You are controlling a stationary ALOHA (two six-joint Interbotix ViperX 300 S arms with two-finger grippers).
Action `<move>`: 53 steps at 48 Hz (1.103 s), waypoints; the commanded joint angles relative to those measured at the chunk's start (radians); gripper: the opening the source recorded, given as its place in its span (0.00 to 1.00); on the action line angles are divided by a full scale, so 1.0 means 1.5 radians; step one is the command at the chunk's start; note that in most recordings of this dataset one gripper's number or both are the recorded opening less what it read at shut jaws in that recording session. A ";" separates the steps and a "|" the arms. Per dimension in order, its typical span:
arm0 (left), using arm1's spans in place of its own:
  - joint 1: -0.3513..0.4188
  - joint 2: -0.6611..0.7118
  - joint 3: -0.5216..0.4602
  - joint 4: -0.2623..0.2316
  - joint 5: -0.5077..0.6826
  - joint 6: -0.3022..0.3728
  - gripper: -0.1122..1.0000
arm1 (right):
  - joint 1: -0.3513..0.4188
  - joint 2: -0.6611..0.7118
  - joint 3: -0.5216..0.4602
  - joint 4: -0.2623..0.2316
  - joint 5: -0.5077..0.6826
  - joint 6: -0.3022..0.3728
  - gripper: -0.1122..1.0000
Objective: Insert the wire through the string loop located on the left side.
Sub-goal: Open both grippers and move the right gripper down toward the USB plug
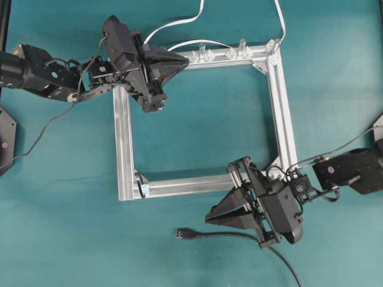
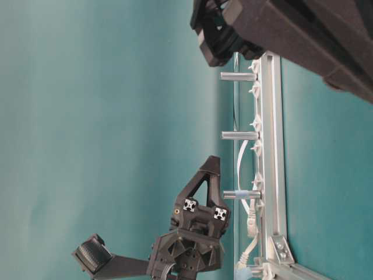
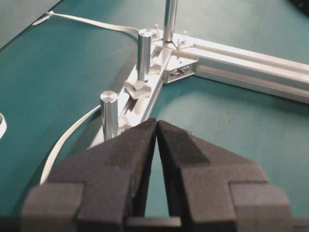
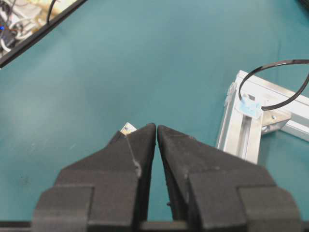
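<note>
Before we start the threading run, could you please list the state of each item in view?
Left gripper: shut, empty, over the frame's top rail.
Right gripper: shut, empty.
Black wire: lying loose on the table, plug unheld.
String loop: standing open at the frame corner, unthreaded.
Silver frame: flat on the table.

A flat teal bench [image 1: 197, 125] fills the overhead view edge to edge, smooth and matte, with soft even light and faint shadows. At table level the picture sits turned on its side, and a plain teal backdrop [image 2: 105, 116] rises behind the bench surface. In the right wrist view, a dark straight border [image 4: 43, 29] cuts the top left corner, and beyond it lies a blurred clutter of pale cables [image 4: 19, 14].
</note>
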 commanded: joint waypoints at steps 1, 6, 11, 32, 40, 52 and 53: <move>0.000 -0.024 -0.025 0.022 0.033 0.000 0.24 | 0.004 -0.001 -0.012 0.002 -0.003 0.004 0.28; 0.000 -0.040 -0.045 0.025 0.119 0.000 0.11 | 0.003 -0.001 -0.013 0.002 0.005 0.006 0.15; 0.000 -0.049 -0.056 0.029 0.180 0.003 0.10 | 0.003 -0.001 -0.013 0.002 0.013 0.007 0.10; -0.010 -0.086 -0.053 0.028 0.220 0.005 0.46 | 0.004 -0.001 -0.030 0.025 0.018 0.049 0.11; -0.015 -0.117 -0.041 0.029 0.266 0.009 0.67 | 0.008 -0.001 -0.032 0.048 0.018 0.063 0.38; -0.029 -0.159 0.001 0.029 0.289 0.006 0.66 | 0.029 -0.003 -0.034 0.124 0.018 0.059 0.67; -0.030 -0.160 0.003 0.029 0.289 0.006 0.66 | 0.032 -0.002 -0.034 0.134 0.018 0.058 0.67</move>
